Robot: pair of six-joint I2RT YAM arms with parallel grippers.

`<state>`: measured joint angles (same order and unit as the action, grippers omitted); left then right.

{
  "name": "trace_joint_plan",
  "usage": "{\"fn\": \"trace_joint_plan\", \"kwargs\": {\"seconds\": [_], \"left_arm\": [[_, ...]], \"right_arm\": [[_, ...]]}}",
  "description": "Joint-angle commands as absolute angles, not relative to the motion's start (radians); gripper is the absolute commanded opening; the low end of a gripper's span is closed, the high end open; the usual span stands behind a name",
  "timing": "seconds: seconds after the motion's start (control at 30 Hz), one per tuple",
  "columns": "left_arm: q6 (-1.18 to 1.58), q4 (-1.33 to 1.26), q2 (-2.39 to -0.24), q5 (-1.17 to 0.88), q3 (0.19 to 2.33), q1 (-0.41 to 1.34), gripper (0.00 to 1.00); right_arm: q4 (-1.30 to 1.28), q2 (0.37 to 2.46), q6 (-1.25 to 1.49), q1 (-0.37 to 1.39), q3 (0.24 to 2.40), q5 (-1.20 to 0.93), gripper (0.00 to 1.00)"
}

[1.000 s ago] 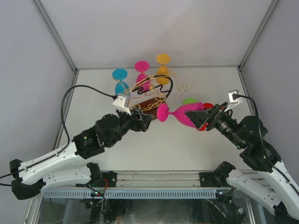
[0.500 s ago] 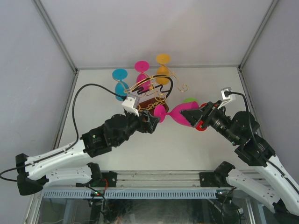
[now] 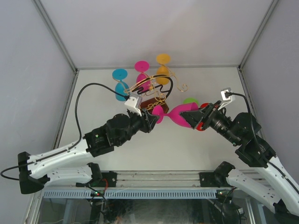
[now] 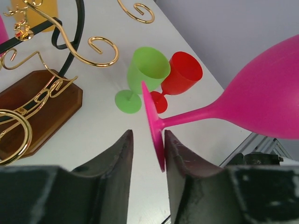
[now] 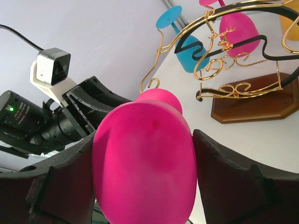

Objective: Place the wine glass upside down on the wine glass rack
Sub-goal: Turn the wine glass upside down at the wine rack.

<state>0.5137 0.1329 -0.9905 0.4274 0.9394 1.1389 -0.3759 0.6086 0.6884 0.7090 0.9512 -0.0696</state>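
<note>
A magenta wine glass [image 3: 186,115] lies level in the air, its foot pointing left toward the wine glass rack [image 3: 150,95]. My right gripper [image 3: 200,117] is shut on its bowl [image 5: 145,163], one finger on each side. My left gripper [image 3: 150,121] is open. The glass's foot disc [image 4: 153,125] stands edge-on between its fingers, close against the right finger [image 4: 180,154]. The rack's gold scrolls and dark wooden base [image 4: 42,107] are just behind the foot. The base also shows in the right wrist view [image 5: 252,105].
A blue glass [image 3: 120,79], a magenta glass [image 3: 141,70] and an orange glass [image 3: 163,63] sit on the rack with their feet up. A green glass [image 4: 147,70] and a red glass [image 4: 183,74] stand on the table right of the rack, under the held glass.
My left arm has reached right until its open fingers straddle the glass's foot. My right gripper has carried the glass a little left, toward the rack.
</note>
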Motion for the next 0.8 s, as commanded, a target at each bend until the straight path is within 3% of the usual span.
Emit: {"fn": "trace_joint_plan", "kwargs": {"seconds": [0.0, 0.17, 0.43, 0.77], "left_arm": [[0.508, 0.089, -0.991, 0.426, 0.994, 1.142, 0.27], [0.513, 0.086, -0.977, 0.436, 0.980, 1.141, 0.01], [0.466, 0.127, -0.934, 0.518, 0.953, 1.141, 0.00], [0.346, 0.252, -0.833, 0.584, 0.895, 1.142, 0.00]], "right_arm": [[-0.306, 0.601, 0.692, 0.718, 0.950, -0.090, 0.60], [-0.301, 0.609, 0.678, 0.718, 0.949, -0.110, 0.61], [-0.332, 0.582, 0.632, 0.717, 0.950, -0.120, 0.84], [-0.425, 0.476, 0.466, 0.713, 0.959, -0.027, 0.93]]}}
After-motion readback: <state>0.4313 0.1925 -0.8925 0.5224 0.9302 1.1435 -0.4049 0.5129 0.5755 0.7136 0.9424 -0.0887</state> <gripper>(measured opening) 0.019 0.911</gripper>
